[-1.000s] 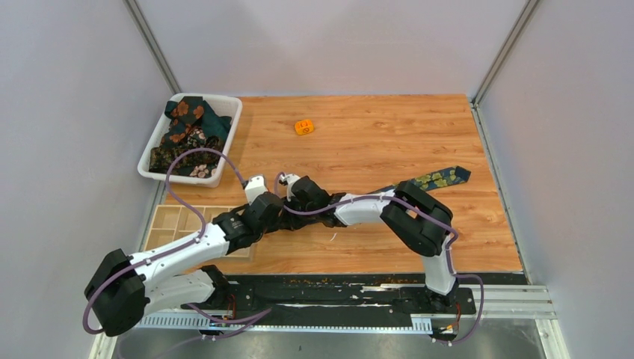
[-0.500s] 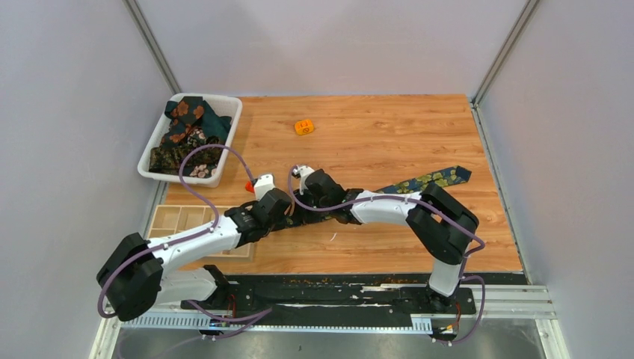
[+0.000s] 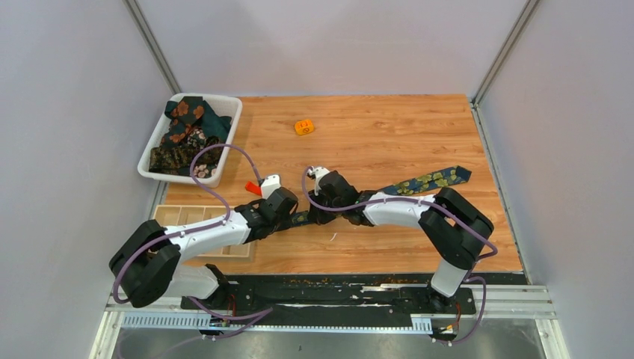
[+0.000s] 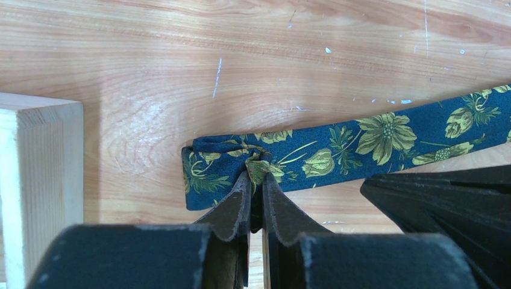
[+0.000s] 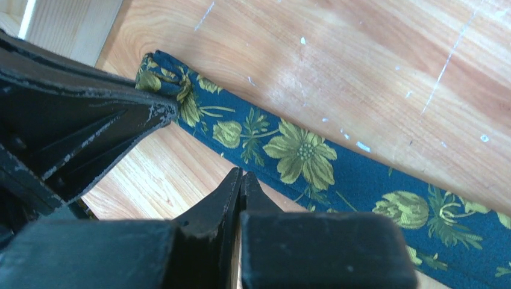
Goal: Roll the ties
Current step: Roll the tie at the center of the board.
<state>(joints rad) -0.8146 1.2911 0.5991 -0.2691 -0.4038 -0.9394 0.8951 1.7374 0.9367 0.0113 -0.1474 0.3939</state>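
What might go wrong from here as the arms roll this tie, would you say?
The left gripper pinches only a small pucker near the folded end of the tie, so the fabric may slip free. The right gripper is shut close beside it, so the two may collide as the roll begins.

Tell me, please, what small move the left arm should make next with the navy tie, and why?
Probably turn the left pincer to roll the pinched end onto the flat length. It is shut on the short folded end of the navy tie, the rest lies flat on the table, and the shut right pincer sits at its edge.
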